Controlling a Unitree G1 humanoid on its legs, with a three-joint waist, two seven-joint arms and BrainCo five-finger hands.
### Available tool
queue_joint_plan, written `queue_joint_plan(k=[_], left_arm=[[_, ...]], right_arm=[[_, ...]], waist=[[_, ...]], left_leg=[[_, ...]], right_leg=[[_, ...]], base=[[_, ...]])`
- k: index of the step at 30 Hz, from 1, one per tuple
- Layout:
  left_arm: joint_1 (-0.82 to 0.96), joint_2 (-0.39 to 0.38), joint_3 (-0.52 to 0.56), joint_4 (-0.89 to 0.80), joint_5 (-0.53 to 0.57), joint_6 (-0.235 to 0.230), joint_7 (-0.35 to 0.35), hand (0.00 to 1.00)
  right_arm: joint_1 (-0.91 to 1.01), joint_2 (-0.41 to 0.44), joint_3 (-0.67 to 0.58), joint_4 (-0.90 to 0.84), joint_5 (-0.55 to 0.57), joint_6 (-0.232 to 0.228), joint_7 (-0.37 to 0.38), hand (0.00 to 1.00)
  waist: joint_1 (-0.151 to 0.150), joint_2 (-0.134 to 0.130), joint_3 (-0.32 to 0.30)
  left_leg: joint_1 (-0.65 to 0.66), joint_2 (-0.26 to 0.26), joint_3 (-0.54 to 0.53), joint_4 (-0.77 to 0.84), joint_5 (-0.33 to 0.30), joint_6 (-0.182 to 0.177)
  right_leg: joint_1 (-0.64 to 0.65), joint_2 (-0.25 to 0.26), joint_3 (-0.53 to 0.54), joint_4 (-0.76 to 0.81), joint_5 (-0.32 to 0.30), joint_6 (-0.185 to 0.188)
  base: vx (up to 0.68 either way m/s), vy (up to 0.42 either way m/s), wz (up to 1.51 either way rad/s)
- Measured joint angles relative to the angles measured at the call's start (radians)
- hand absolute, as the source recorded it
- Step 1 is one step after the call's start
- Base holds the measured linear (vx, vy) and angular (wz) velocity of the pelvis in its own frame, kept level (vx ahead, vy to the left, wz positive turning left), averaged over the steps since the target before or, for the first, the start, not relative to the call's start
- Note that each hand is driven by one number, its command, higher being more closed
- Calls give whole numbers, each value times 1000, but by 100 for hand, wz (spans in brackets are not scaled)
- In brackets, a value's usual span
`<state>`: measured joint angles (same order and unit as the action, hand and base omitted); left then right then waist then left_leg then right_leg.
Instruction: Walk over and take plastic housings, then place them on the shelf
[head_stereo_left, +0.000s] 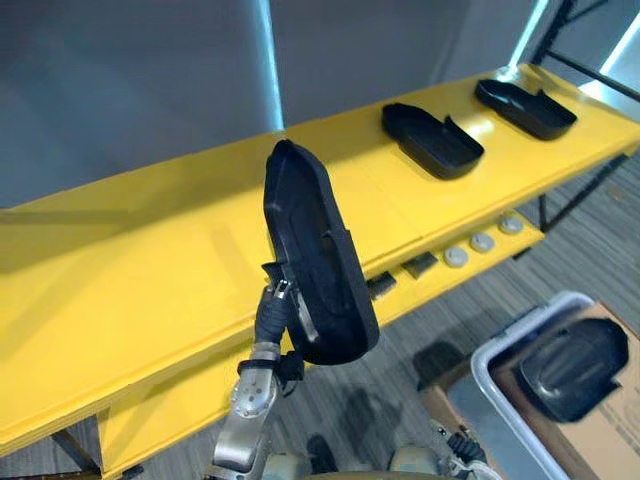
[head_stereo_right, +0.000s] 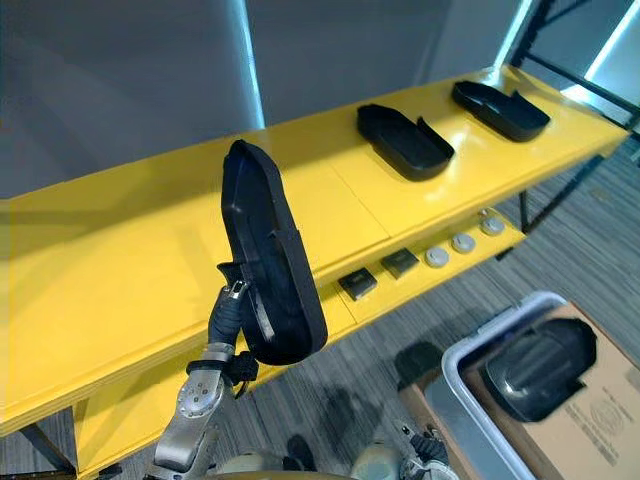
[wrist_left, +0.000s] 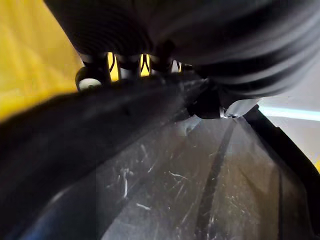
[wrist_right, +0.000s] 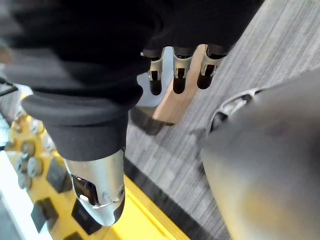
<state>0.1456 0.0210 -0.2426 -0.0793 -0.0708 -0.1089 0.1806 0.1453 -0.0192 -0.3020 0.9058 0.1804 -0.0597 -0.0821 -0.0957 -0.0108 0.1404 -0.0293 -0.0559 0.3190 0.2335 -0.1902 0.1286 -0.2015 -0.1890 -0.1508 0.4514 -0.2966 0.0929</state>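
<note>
In the head views, your left arm rises from the lower edge with the wrist bent upward. The left hand (head_stereo_left: 270, 312) sits behind the lower part of the held housing (head_stereo_left: 315, 255). That housing stands on end, leaning a little, and it shows against the front of the yellow shelf (head_stereo_left: 130, 280). You cannot tell from here whether it touches the shelf.

Two more housings lie flat on the shelf top to your right: the middle housing (head_stereo_left: 432, 140) and, well beyond it, the far housing (head_stereo_left: 525, 108). On the lower board are dark blocks (head_stereo_left: 420, 264) and grey discs (head_stereo_left: 482, 242) in a row. At lower right a bin (head_stereo_left: 500, 350) stands beside a cardboard box (head_stereo_left: 610, 430), with the box housing (head_stereo_left: 572, 368) lying on it. Grey carpet (head_stereo_right: 560, 230) runs under the shelf.

In the left wrist view, your fingers (wrist_left: 90, 82) hook over the held housing's rim. Its scratched inner face lies just past them, so the hand is clenched around it.

In the right wrist view, your right hand (wrist_right: 90, 100) hangs low over the carpet, near the lower board. Its fingers (wrist_right: 177, 80) are straight and slack, the thumb (wrist_right: 97, 192) is apart, and it grasps nothing.
</note>
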Motion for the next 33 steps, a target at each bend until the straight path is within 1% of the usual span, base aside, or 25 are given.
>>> queue_joint_plan(k=[1, 2, 3, 4, 5, 6, 7, 8, 10, 11, 12, 15, 17, 19, 20, 25, 28, 30, 33], left_arm=[[5, 1, 0, 11, 1, 0, 1, 100], [16, 2, 1, 11, 0, 0, 1, 100], [21, 2, 2, 11, 0, 0, 2, 100], [40, -9, 4, 9, 0, 0, 2, 100], [49, -12, 7, 6, 0, -2, 2, 100], [56, -13, 14, 6, 0, -6, 2, 100], [56, -13, 17, 6, 0, -6, 2, 100], [56, -16, 18, 6, 0, -6, 0, 100], [56, -26, 20, 6, 4, -6, -2, 100], [56, -28, 20, 6, 5, -6, -2, 100], [55, -34, 21, 7, 9, -6, -2, 100], [40, -58, 60, 13, 68, 1, 10, 100], [21, -57, 88, 18, 100, 12, 39, 100], [-34, -56, 125, 68, 134, 20, 69, 100], [-68, -55, 147, 99, 155, 29, 92, 100], [-175, -29, 222, 209, 232, 75, 172, 100], [-212, -11, 256, 265, 283, 104, 194, 100], [-248, -2, 266, 314, 315, 124, 195, 100], [-298, 6, 299, 378, 352, 158, 199, 100]], right_arm=[[20, 2, 7, -5, -7, 0, 0, 0], [46, 12, 11, -27, -16, 4, 1, 0], [62, 20, 17, -44, -18, 5, 1, 0], [83, 14, 28, -77, -27, 8, 9, 0], [85, 8, 28, -91, -29, 10, 16, 0], [84, 1, 43, -116, -35, 9, 23, 0], [82, 2, 49, -122, -35, 10, 26, 0], [85, 13, 50, -135, -35, 10, 29, 0], [88, 18, 53, -140, -35, 11, 35, 0], [89, 19, 54, -140, -35, 11, 37, 0], [97, 21, 55, -140, -35, 10, 39, 0], [101, 20, 54, -135, -35, 10, 40, 0], [105, 20, 54, -135, -35, 9, 41, 0], [107, 19, 55, -134, -38, 9, 41, 0], [107, 15, 55, -134, -45, 9, 43, 0], [108, 9, 74, -131, -66, 8, 44, 0], [106, -2, 93, -125, -74, 7, 45, 0], [106, -9, 115, -115, -74, 2, 46, 0], [106, -11, 117, -107, -78, -2, 47, 0]], waist=[[2, -13, -4], [7, -34, -10], [11, -43, -16], [24, -30, -28], [36, -22, -33], [53, -11, -37], [55, -9, -38], [54, -6, -43], [54, -6, -47], [53, -6, -49], [50, -6, -66], [38, -3, -75], [33, 1, -79], [25, 5, -80], [24, 8, -81], [15, 8, -81], [-1, 8, -81], [-2, 7, -81], [-7, 7, -81]], left_leg=[[22, -11, -21, 7, -8, -13], [41, -23, -15, 9, -19, -30], [44, -24, -9, 15, -30, -39], [52, -5, -4, 21, -47, -48], [50, 9, 6, 21, -52, -56], [43, 37, 25, 29, -60, -73], [44, 50, 31, 30, -61, -83], [47, 74, 43, 25, -61, -103], [75, 105, 64, 2, -51, -131], [82, 111, 69, -9, -46, -139], [84, 119, 75, -26, -36, -155], [107, 135, 89, -69, -8, -189], [118, 144, 96, -79, -2, -182], [127, 142, 92, -106, 17, -184], [127, 140, 92, -119, 28, -176], [123, 131, 85, -172, 71, -180], [124, 125, 75, -212, 97, -186], [127, 125, 72, -229, 109, -189], [127, 124, 69, -237, 117, -191]], right_leg=[[0, 10, 47, -19, 35, 3], [2, -7, 51, -25, 94, -11], [4, -12, 45, -28, 136, -22], [10, 0, 38, -22, 146, -8], [11, 12, 40, -33, 146, -10], [16, 39, 44, -58, 153, -21], [22, 52, 44, -75, 160, -30], [32, 78, 44, -105, 171, -45], [66, 118, 50, -165, 197, -66], [75, 127, 49, -182, 204, -71], [78, 141, 51, -213, 219, -78], [132, 172, 58, -327, 277, -88], [154, 188, 66, -366, 298, -92], [186, 192, 57, -430, 331, -93], [194, 194, 56, -457, 348, -94], [202, 199, 42, -531, 396, -111], [202, 202, 38, -551, 405, -111], [199, 204, 38, -552, 408, -111], [197, 206, 38, -554, 409, -110]], base=[[198, -104, 109], [190, -125, 107], [175, -161, 87], [123, -140, 42], [140, -203, -2], [87, -166, -39], [87, -201, -44], [56, -131, -32], [74, -139, -35], [100, -160, -28], [85, -120, -23], [71, -93, -18], [1, -52, -12], [-37, -46, 9], [-63, -36, 5], [-88, -48, 5], [-57, -41, 8], [-41, -28, 1], [-40, -8, 0]])
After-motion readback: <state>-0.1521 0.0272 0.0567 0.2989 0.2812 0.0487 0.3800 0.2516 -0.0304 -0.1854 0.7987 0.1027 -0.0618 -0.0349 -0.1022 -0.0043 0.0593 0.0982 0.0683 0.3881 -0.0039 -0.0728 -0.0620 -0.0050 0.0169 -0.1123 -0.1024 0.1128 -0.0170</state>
